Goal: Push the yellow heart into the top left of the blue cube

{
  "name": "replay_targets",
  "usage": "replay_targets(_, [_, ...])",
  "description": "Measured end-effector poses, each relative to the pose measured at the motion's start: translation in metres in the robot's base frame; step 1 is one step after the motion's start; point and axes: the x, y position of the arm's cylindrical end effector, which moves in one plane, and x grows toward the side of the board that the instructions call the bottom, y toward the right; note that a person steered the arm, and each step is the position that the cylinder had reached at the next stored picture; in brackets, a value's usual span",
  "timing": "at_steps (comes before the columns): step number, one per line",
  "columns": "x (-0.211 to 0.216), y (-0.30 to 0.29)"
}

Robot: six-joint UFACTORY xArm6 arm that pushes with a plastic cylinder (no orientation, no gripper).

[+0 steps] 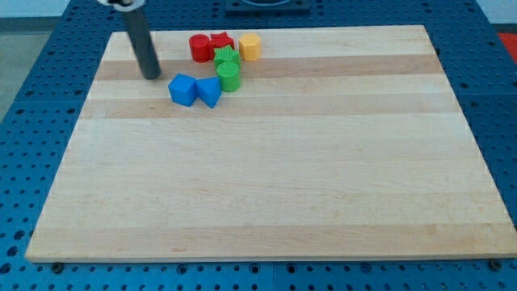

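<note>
The yellow block (250, 47) sits near the view's top, right of the red blocks; I cannot make out its shape clearly. The blue cube (182, 89) lies lower and to the left, touching a blue triangular block (208, 91) on its right. My tip (151, 76) rests on the board just up and left of the blue cube, with a small gap between them. The tip is well left of the yellow block, and the red and green blocks lie between them.
A red cylinder (199, 47) and a red star-like block (220, 42) sit left of the yellow block. A green star-like block (227, 58) and a green cylinder (229, 77) stand below them, next to the blue triangular block. The wooden board (266, 178) lies on a blue perforated table.
</note>
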Motion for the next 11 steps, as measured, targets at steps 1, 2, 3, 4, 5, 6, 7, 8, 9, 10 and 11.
replay_targets(1, [0.0,-0.055])
replay_targets(2, [-0.025,-0.083])
replay_targets(3, [-0.068,-0.084])
replay_targets(4, [-0.107,-0.084])
replay_targets(5, [-0.115,-0.067])
replay_targets(6, [-0.115,-0.062])
replay_targets(7, [-0.115,-0.061])
replay_targets(8, [-0.112,-0.051])
replay_targets(9, [-0.112,-0.041])
replay_targets(10, [-0.112,-0.033])
replay_targets(11, [-0.109,-0.032])
